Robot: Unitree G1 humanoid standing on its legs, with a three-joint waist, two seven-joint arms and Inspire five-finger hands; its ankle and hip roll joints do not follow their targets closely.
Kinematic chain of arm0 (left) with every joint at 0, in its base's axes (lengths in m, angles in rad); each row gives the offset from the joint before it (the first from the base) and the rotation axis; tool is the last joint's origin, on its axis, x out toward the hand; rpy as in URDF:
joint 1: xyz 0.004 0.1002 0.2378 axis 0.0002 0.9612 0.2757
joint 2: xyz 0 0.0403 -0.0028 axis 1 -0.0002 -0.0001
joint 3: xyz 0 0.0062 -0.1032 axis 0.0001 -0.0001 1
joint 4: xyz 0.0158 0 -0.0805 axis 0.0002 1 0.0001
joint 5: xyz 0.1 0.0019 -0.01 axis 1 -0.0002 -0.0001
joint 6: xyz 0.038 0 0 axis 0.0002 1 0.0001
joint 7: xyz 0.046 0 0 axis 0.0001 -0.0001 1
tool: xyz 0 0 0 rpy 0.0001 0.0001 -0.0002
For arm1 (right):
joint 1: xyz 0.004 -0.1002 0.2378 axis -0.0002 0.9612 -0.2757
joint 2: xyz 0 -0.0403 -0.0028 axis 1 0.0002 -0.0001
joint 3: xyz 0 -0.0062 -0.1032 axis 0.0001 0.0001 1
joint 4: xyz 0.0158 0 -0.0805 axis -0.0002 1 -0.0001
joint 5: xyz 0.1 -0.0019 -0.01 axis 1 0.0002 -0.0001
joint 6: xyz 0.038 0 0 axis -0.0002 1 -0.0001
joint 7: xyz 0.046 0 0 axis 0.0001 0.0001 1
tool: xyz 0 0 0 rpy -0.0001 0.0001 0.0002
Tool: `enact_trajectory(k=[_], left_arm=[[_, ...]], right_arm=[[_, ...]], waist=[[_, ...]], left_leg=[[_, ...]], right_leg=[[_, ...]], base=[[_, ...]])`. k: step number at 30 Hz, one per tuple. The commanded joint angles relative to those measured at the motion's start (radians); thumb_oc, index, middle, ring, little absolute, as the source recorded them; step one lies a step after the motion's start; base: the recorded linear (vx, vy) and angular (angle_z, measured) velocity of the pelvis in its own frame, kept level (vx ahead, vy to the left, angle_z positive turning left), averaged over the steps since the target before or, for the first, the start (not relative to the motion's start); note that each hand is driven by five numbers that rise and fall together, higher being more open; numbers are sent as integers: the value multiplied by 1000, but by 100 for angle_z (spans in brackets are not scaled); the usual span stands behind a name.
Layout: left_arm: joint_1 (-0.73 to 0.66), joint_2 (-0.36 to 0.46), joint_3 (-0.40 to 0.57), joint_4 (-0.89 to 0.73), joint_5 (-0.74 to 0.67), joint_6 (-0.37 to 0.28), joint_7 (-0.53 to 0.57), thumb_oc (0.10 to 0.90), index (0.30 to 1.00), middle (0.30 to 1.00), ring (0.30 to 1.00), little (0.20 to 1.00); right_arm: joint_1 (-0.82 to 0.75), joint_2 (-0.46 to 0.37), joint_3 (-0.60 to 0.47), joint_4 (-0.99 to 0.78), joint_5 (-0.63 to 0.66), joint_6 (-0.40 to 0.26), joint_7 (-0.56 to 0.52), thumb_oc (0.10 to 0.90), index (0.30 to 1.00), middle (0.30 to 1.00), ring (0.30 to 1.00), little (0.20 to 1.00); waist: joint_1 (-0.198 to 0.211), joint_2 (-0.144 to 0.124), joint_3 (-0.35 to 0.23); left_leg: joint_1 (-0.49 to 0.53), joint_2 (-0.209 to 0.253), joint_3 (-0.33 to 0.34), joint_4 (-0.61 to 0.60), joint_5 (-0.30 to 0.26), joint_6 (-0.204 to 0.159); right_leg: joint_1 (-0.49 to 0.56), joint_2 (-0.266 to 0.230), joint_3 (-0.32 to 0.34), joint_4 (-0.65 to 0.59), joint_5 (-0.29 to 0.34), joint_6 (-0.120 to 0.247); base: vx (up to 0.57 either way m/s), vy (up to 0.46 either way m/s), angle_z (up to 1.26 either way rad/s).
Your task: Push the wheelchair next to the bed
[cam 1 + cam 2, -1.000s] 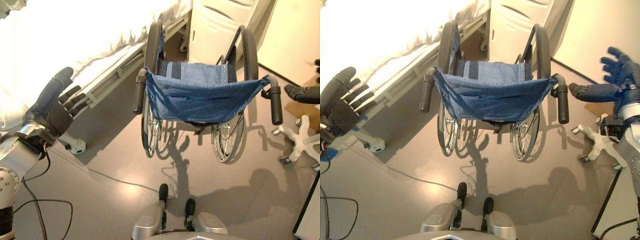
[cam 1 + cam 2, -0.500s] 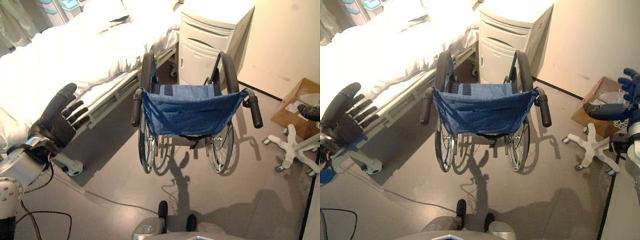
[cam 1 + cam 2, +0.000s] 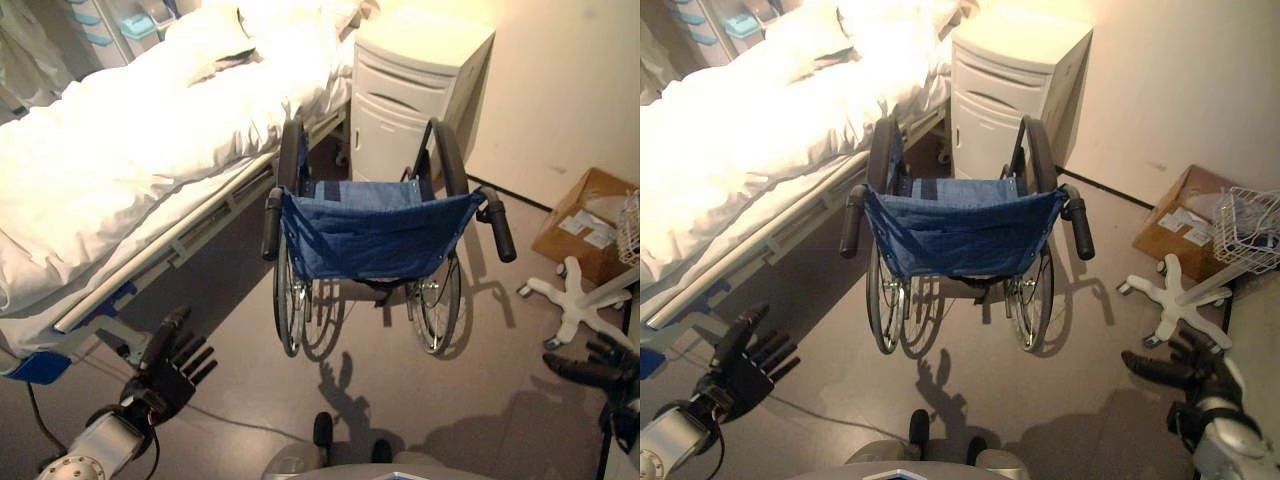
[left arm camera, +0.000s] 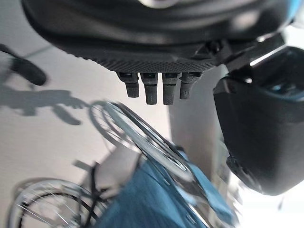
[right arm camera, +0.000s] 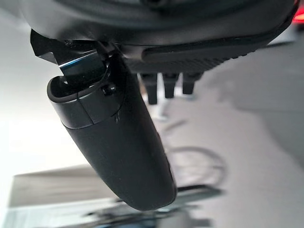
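The wheelchair (image 3: 375, 235) with a blue sling back stands ahead of me, its back towards me, close beside the white bed (image 3: 120, 170). Its two black push handles (image 3: 271, 222) stick out at either side and nothing holds them. My left hand (image 3: 165, 365) hangs low at the lower left with straight fingers, well short of the chair. My right hand (image 3: 1185, 368) is low at the lower right, fingers spread, also apart from the chair. In the left wrist view the chair's wheels and blue cloth (image 4: 142, 199) lie past the fingers (image 4: 152, 90).
A white bedside cabinet (image 3: 415, 85) stands right beyond the wheelchair against the wall. To the right are a cardboard box (image 3: 590, 220), a white star-shaped chair base (image 3: 585, 305) and a wire basket (image 3: 1250, 225). Bare grey floor lies between me and the chair.
The view has pulled back from the wheelchair, which now looks farther off. Both hands have dropped from handle height to low at my sides, still open.
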Motion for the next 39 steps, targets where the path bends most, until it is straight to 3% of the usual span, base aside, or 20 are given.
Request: enact_trajectory(k=[1,4,7,8,11,13,17,24,30,39], left_arm=[[-63,12,-33,64,56,-84,-20,800,900,900,900,900],[-99,-18,-113,175,176,-106,-54,800,900,900,900,900],[-141,-86,-200,352,315,-189,-121,800,900,900,900,900],[-159,-111,-229,445,376,-246,-160,800,900,900,900,900],[-215,-170,-286,637,442,-333,-214,800,900,900,900,900],[-269,-211,-328,778,477,-429,-229,800,900,900,900,900],[-343,-273,-375,967,503,-507,-250,800,900,900,900,900],[-392,-303,-430,1200,597,-576,-279,800,900,900,900,900],[-401,-318,-419,1326,583,-554,-267,800,900,900,900,900],[-416,-341,-444,1346,632,-535,-258,800,900,900,900,900]], right_arm=[[-117,15,77,112,52,-205,-17,800,900,900,900,900],[-165,67,159,239,62,-250,-26,800,900,900,900,900],[-207,156,241,390,85,-283,-2,800,900,900,900,900],[-226,185,277,466,60,-291,13,800,900,900,900,900],[-282,232,332,648,7,-313,61,800,900,900,900,900],[-329,269,369,777,-32,-347,86,800,900,900,900,900],[-386,322,398,997,-85,-383,122,800,900,900,900,900],[-423,364,453,1203,-185,-413,143,800,900,900,900,900],[-425,386,473,1269,-192,-358,211,800,900,900,900,900],[-448,402,479,1333,-209,-332,257,800,900,900,900,900]], waist=[[12,-20,-20],[16,-19,-19],[16,-17,-24],[15,-18,-27],[15,-15,-33],[13,-11,-38],[9,-4,-47],[3,6,-64],[-2,7,-74],[9,11,-86]], left_leg=[[75,-8,20,25,-74,-55],[69,-10,13,28,-73,-55],[63,-12,7,29,-73,-56],[61,-12,7,30,-73,-58],[56,-13,7,31,-75,-59],[54,-13,10,34,-76,-59],[50,-14,16,37,-85,-55],[52,-13,17,28,-90,-55],[49,-16,13,23,-91,-53],[53,-16,9,18,-92,-54]], right_leg=[[-85,-32,-22,38,102,57],[-86,-34,-27,36,107,54],[-88,-36,-28,30,112,52],[-89,-37,-27,29,114,52],[-94,-37,-22,26,120,50],[-99,-38,-17,28,123,50],[-103,-39,-10,29,120,48],[-105,-43,-4,23,118,47],[-108,-46,-2,20,117,47],[-101,-51,-15,17,115,46]], base=[[-37,-22,-4],[-19,-11,1],[-18,-11,3],[-12,-9,3],[0,0,0],[-2,7,4],[-1,3,1],[0,0,0],[-3,7,-2],[0,0,0]])
